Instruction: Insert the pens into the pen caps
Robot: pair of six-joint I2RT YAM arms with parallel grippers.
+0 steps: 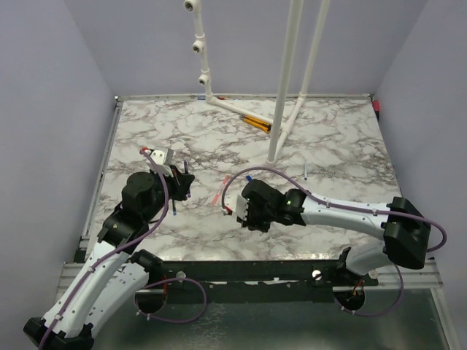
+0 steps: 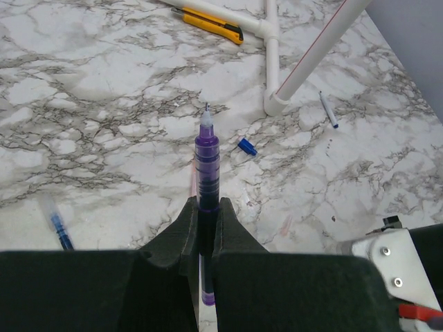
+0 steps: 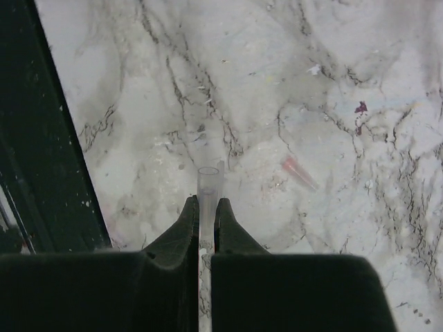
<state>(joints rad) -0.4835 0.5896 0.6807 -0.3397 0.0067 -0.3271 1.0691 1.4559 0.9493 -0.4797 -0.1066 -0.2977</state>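
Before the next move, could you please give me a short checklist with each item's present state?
1. Left tool shut on the purple pen: ok.
2. Pen's tip pointing away from the tool: ok.
3. Right tool shut on the clear cap: ok.
4. Cap's open end facing outward: ok.
5. Pen tip lined up with cap mouth: not ok, tools apart.
6. Cap belongs to this pen: cannot tell.

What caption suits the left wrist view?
Left pincer grips a purple pen, tip pointing away, over the marble table, with a blue cap lying beyond.
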